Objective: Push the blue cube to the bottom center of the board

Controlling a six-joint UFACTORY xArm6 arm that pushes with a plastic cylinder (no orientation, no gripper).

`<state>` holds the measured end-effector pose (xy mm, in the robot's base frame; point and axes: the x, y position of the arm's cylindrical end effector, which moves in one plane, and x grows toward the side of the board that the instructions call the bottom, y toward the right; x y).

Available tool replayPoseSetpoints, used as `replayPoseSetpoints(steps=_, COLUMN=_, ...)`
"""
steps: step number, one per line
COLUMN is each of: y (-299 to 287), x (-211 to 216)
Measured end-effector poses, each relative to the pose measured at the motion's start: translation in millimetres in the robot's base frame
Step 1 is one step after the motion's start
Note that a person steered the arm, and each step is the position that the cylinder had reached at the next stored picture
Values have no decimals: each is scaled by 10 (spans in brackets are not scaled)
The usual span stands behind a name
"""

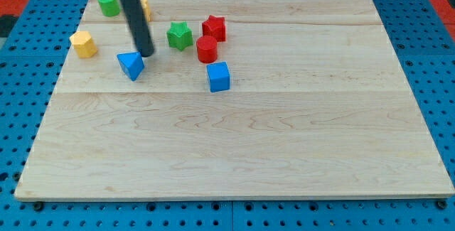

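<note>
The blue cube [219,77] sits on the wooden board [284,131], left of centre in the upper half. My tip [146,53] is well to the view's left of it, just above and right of a blue triangular block [131,65]. The dark rod rises from the tip toward the view's top left.
A red cylinder [207,49] stands just above the blue cube. A red star-shaped block [214,28] and a green star-shaped block [180,35] lie above that. A green block [109,3], a yellow block [84,44] and a partly hidden yellow block [145,7] are at top left.
</note>
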<state>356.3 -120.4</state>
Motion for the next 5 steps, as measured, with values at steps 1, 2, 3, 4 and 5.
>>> replayPoseSetpoints(steps=1, y=335, x=-124)
replayPoseSetpoints(steps=2, y=335, x=-408)
replayPoseSetpoints(steps=3, y=363, x=-710)
replayPoseSetpoints(steps=4, y=363, x=-967)
replayPoseSetpoints(steps=5, y=363, x=-988)
